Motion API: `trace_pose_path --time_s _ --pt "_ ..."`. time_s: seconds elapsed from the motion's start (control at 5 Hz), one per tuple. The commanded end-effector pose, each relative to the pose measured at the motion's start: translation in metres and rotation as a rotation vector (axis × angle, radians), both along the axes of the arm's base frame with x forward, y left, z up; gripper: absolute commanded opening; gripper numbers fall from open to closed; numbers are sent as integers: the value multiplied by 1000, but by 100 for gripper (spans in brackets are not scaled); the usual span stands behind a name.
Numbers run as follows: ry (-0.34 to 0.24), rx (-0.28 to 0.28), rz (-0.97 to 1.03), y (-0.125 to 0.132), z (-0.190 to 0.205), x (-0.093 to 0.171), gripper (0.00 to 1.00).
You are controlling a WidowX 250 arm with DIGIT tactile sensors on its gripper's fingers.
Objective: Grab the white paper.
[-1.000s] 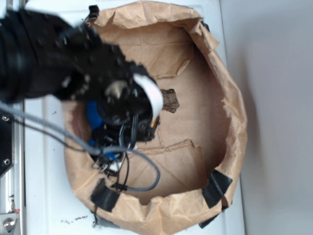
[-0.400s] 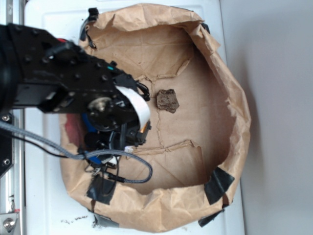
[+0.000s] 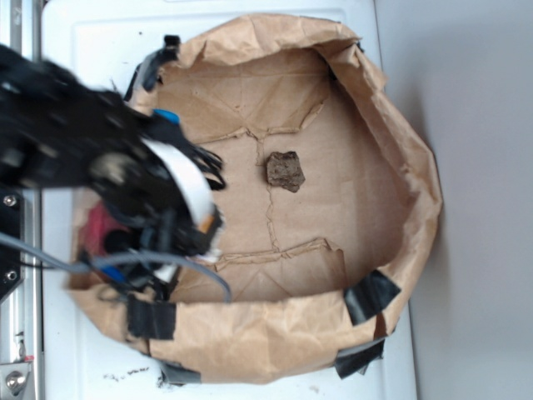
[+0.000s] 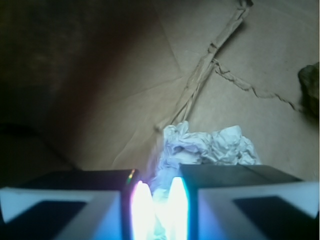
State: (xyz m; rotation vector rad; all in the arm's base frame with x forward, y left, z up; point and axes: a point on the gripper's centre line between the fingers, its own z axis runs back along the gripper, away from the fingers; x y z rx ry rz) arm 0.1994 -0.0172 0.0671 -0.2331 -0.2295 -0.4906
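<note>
Gripper clenched on edge of white paper, fingers nearly closed; wad hangs just ahead of jaws, above brown bag floor. Risk: thin pinch on loose crumple may slip or tear free during lift.

The exterior view looks straight down on the brown paper bag; the wrist view peers close along its floor.

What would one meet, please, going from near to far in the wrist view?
Black gripper → crumpled white paper wad → torn seam in the brown paper bag floor; the dark brown rocky lump lies far right.
</note>
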Motion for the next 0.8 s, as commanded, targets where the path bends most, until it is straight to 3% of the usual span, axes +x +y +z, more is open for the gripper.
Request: trace_pose_path --time_s 0.0,0.2,0.4,0.6 --pt "-182 -87 119 26 40 -21 0" --pt "-187 -112 87 39 47 30 0" --pt "-220 -124 94 44 52 43 0" --pt "-194 -138 102 50 55 62 0"
